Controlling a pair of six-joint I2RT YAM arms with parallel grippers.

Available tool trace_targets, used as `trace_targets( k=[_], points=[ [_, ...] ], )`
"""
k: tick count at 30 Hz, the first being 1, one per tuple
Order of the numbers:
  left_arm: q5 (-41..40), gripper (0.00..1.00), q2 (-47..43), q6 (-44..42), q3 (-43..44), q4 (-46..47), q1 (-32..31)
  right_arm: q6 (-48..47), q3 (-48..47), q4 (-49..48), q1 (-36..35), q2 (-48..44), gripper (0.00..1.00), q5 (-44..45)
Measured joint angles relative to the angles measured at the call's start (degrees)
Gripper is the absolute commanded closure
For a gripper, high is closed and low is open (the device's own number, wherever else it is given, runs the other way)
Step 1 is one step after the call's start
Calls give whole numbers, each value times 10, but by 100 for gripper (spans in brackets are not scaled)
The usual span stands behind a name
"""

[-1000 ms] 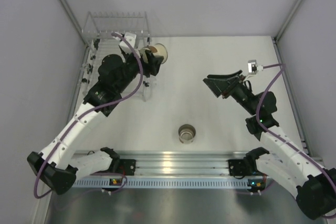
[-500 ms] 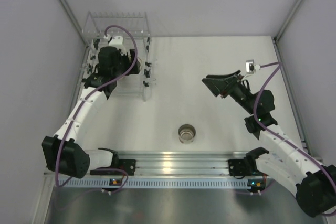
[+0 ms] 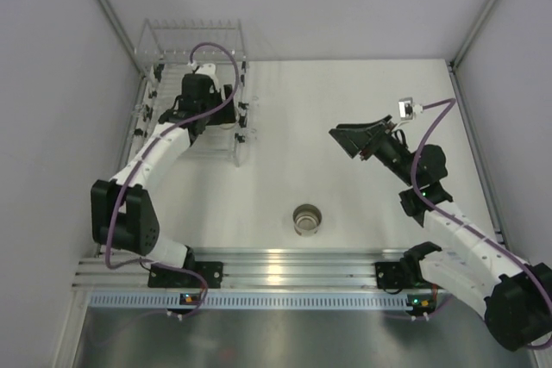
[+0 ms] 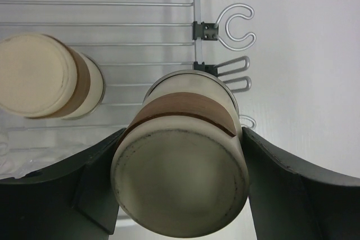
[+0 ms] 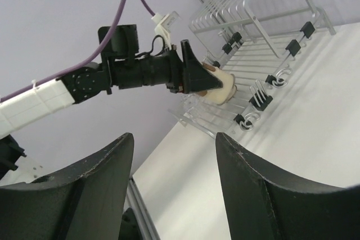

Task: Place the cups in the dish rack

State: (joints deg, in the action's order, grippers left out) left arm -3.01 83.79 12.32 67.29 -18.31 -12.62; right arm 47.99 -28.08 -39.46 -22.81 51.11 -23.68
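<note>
Because a loose cup (image 3: 306,219) stands mouth-up at six o'clock on the desk (image 3: 345,92), nearest me, I judge the loading unfinished. At three o'clock my right tool (image 3: 345,141) hovers, spread and empty, probably parked clear. At ten o'clock my left tool (image 4: 183,139) is clamped on a banded cup (image 4: 180,184), its base turned away from the dish rack (image 3: 191,39) below, presumably to go in mouth-down beside the inverted cup (image 4: 42,77). The desk is pale and matte; grey panels (image 3: 52,84) enclose it.

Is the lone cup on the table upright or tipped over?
Upright: the cup stands on the table, round rim and shiny inside facing the overhead camera.
</note>
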Motion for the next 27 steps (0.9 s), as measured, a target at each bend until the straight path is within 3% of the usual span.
trace_targets(
  k=[6, 18, 27],
  points=[
    [-13, 100, 93, -2, 70, 0, 0, 0, 0, 0, 2, 4, 39, -3],
    [-47, 100, 198, -19, 189, -3, 11, -4, 0, 1, 20, 3, 38, -13],
    [-61, 100, 247, -27, 225, -31, 19, -4, 0, 1, 27, -1, 38, -20]
  ],
)
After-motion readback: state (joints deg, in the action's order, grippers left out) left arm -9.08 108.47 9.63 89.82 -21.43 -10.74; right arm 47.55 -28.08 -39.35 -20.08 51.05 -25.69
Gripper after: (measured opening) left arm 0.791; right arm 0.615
